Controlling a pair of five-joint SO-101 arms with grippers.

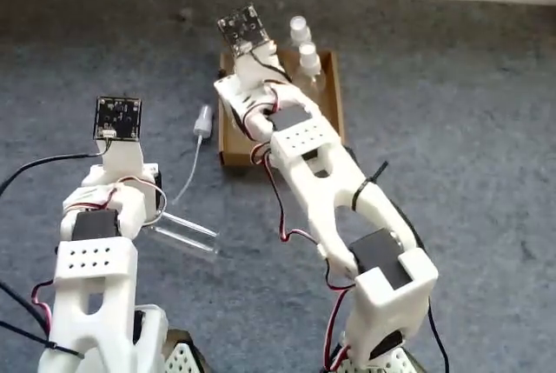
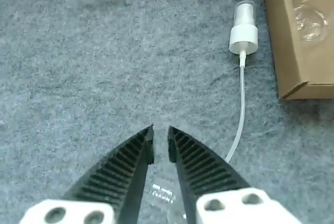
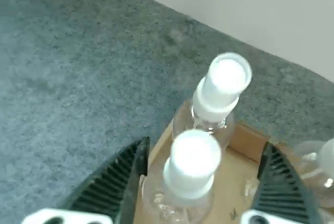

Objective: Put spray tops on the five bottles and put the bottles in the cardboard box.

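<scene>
Straddling a capped bottle [image 3: 193,166] that stands in the cardboard box [image 3: 245,141], the right claw [image 3: 204,145] is spread wide. One finger is on either side of the white cap and neither touches it. A second bottle [image 3: 222,91], also capped, stands just beyond the first, close to the box's far rim. A third bottle [image 3: 321,169] stands further along inside the box.

In the high view the box [image 1: 334,86] sits toward 12 o'clock on the grey bench [image 1: 452,129], with the right arm stretched over it. A loose spray top [image 1: 203,121] lies on the bench at the box's 9 o'clock, near it but apart, its thin dip tube trailing toward 7 o'clock. An uncapped clear bottle [image 1: 184,234] lies on its side at the spray top's 6 o'clock, just beside the left arm.

The left claw [image 2: 160,130] is narrowed to a slit and grips nothing. The spray top [image 2: 243,31] lies ahead of its tips, off toward the box side and well apart.
</scene>
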